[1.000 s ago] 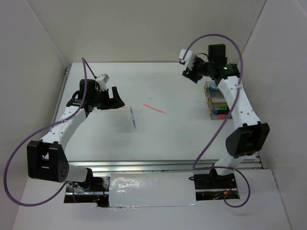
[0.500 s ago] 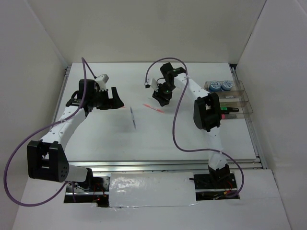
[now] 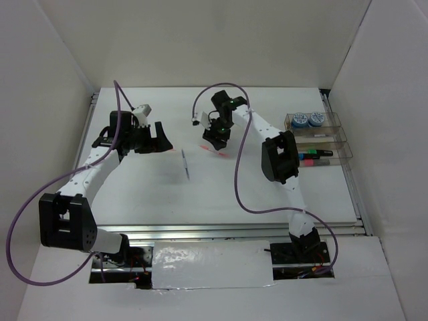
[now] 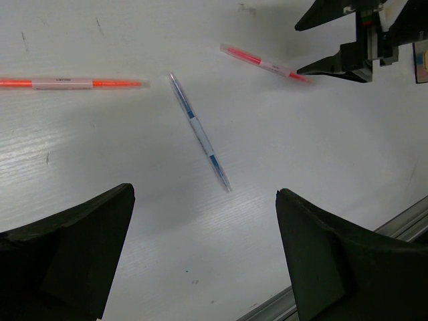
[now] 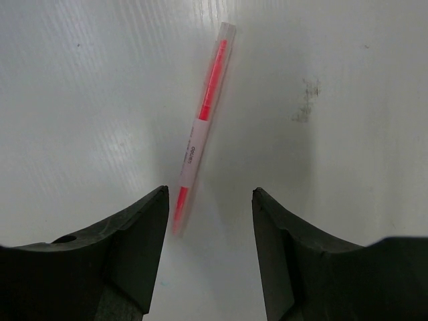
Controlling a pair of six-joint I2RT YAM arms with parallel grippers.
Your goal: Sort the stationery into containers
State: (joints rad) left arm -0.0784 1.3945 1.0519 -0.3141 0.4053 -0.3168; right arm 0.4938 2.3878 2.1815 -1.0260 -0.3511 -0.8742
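Observation:
My right gripper [image 3: 213,138] is open, low over an orange stick [image 3: 219,152] at the table's middle. In the right wrist view the stick [image 5: 200,124] lies on the table with its near end between my open fingers, close to the left one [image 5: 134,234]. My left gripper [image 3: 162,139] is open and empty, held above the table. Its wrist view shows a thin silver pen [image 4: 199,140] ahead of the gripper [image 4: 204,194], and the same pen shows in the top view [image 3: 186,164]. A second orange stick [image 4: 67,83] lies to the left.
The clear organiser tray [image 3: 334,139] stands at the right edge. It holds two tape rolls [image 3: 307,120] in the far compartment and highlighters [image 3: 310,160] in the near one. White walls surround the table, and a metal rail [image 3: 227,231] runs along the near edge.
My right arm has swung from above the tray to the table's middle and come down over the orange stick. My left arm has not moved.

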